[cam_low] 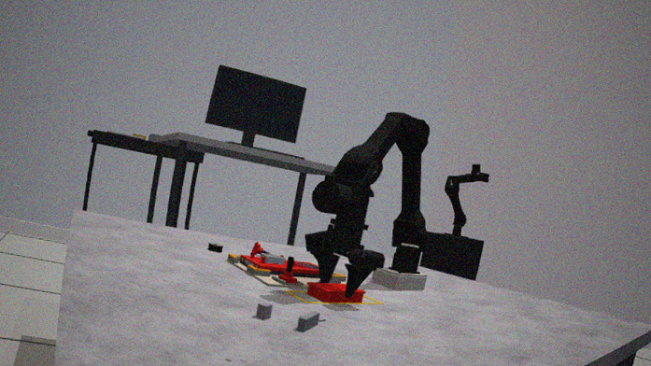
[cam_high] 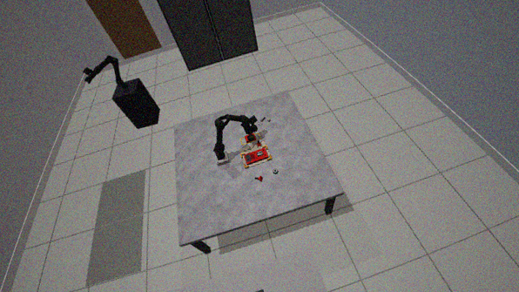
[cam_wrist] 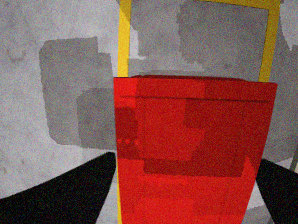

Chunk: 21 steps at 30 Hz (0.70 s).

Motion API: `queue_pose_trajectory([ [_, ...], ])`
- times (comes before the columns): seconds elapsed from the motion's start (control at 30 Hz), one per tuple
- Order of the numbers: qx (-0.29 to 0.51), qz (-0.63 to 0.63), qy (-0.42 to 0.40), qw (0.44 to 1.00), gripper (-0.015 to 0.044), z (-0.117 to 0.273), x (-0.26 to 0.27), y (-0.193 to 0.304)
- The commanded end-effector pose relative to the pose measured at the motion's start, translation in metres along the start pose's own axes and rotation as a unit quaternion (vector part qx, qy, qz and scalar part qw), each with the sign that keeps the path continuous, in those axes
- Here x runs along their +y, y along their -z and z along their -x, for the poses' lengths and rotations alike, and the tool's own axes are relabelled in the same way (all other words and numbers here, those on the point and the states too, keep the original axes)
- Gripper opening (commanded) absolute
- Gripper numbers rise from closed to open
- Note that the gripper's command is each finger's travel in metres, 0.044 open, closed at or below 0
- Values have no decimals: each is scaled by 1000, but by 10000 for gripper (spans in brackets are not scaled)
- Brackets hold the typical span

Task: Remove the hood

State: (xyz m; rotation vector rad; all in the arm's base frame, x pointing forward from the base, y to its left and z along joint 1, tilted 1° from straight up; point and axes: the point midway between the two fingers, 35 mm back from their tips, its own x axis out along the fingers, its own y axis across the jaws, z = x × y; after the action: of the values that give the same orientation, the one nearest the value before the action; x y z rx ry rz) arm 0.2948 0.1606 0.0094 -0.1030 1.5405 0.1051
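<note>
- The gripper (cam_high: 251,132) (cam_low: 335,288) (cam_wrist: 185,164) is low over the table (cam_high: 234,206) (cam_low: 157,313), its fingers parted widely, one on each side of the red hood (cam_high: 246,138) (cam_low: 329,292) (cam_wrist: 192,135) (very close to its sides), with no grip on it.
- The hood lies flat, seemingly down on the table, at the yellow outline (cam_high: 241,141) (cam_low: 375,302) (cam_wrist: 123,40); whether all of it is inside I cannot tell.
- Seen from the top, it lies between the toy car (cam_high: 256,155) (cam_low: 282,266) and the table's far edge.
- The car sits around mid-table (red body, pale base), well apart from all four corners.
- A red piece with a black peg (cam_low: 288,272) stands between car and hood.
- Two small grey blocks (cam_low: 263,310) (cam_low: 308,320) lie past the hood, nearer the far edge.
- A black wheel (cam_high: 274,171) (cam_low: 215,247) lies on the car's near-edge side.
</note>
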Motion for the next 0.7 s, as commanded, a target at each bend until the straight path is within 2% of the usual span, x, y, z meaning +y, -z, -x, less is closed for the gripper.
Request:
queue_pose_trajectory([
  [0.0,0,0,0,1000,440,10,0,-2],
  [0.23,5,0,-2,1000,440,70,0,-2],
  [0.67,5,0,-2,1000,440,72,0,-2],
])
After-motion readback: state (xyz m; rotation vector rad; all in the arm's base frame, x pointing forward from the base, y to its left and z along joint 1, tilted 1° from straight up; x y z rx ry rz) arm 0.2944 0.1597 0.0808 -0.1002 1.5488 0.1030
